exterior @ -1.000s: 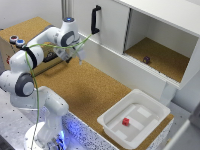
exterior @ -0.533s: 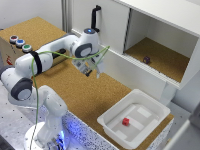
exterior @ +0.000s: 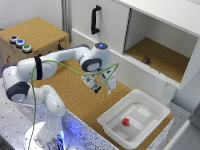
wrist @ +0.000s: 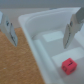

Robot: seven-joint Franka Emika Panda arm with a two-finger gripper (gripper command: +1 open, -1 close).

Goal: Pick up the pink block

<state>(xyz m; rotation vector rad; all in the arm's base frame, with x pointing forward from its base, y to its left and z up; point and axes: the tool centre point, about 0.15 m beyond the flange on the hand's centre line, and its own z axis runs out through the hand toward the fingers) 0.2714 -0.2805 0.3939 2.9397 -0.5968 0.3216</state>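
The pink block [exterior: 126, 121] is a tiny reddish-pink cube lying on the floor of a white tray [exterior: 112, 117] at the exterior view's lower right. In the wrist view the pink block [wrist: 68, 64] sits inside the tray [wrist: 35, 35], beyond the fingertips. My gripper [exterior: 102, 89] hangs open above the cork table, just to the exterior view's left of the tray's near corner, with nothing between its fingers [wrist: 68, 37]. It is well apart from the block.
A small dark purple object [exterior: 146, 59] rests in the open cabinet compartment at the exterior view's right. A closed cabinet door with a black handle [exterior: 94, 19] stands behind the arm. A box with coloured buttons [exterior: 19, 43] sits at the far left.
The arm has swung from the exterior view's left, across the table, towards the white tray. The gripper is now close to the tray's corner.
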